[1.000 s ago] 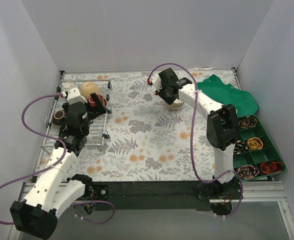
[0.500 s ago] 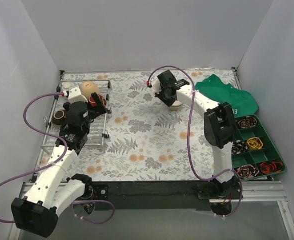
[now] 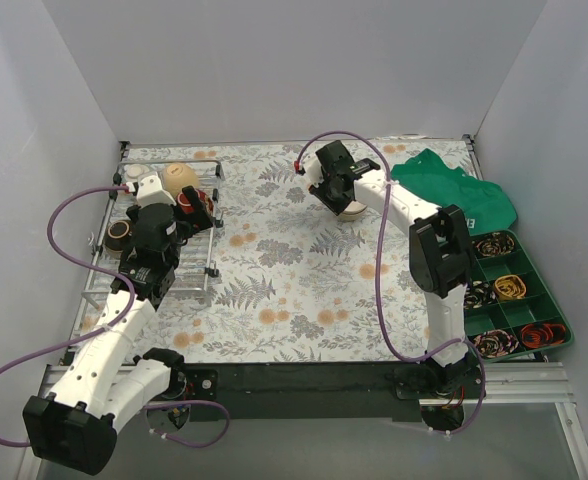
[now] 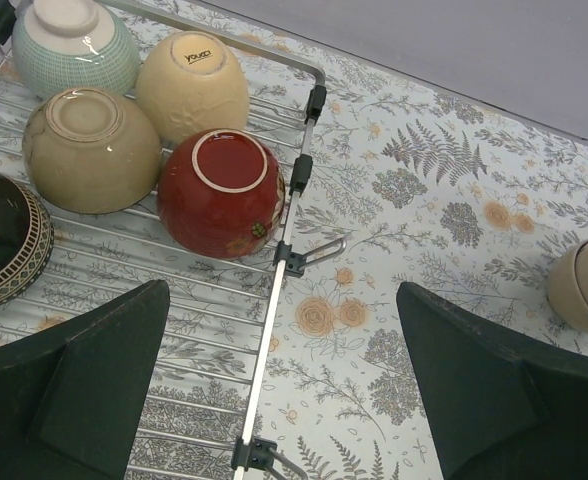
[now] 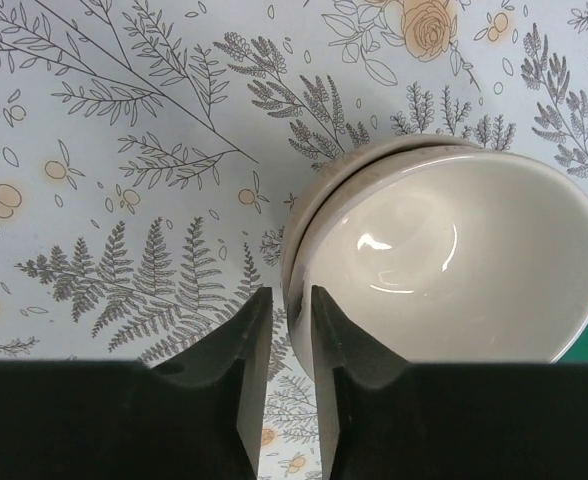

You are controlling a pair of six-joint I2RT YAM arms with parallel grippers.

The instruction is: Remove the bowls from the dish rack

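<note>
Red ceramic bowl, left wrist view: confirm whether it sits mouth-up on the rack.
No, the red ceramic bowl rests upside down, foot ring up, on the silver wire dish rack.

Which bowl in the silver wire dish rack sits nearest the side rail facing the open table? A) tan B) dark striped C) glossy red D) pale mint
C: in the left wrist view the glossy red ceramic bowl lies right beside the side rail of the silver wire dish rack; the others sit farther in.

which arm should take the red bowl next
Left. The left gripper hangs open over the rack, the red bowl just ahead. The right gripper is across the table, opening around the rim of a cream bowl.
</note>
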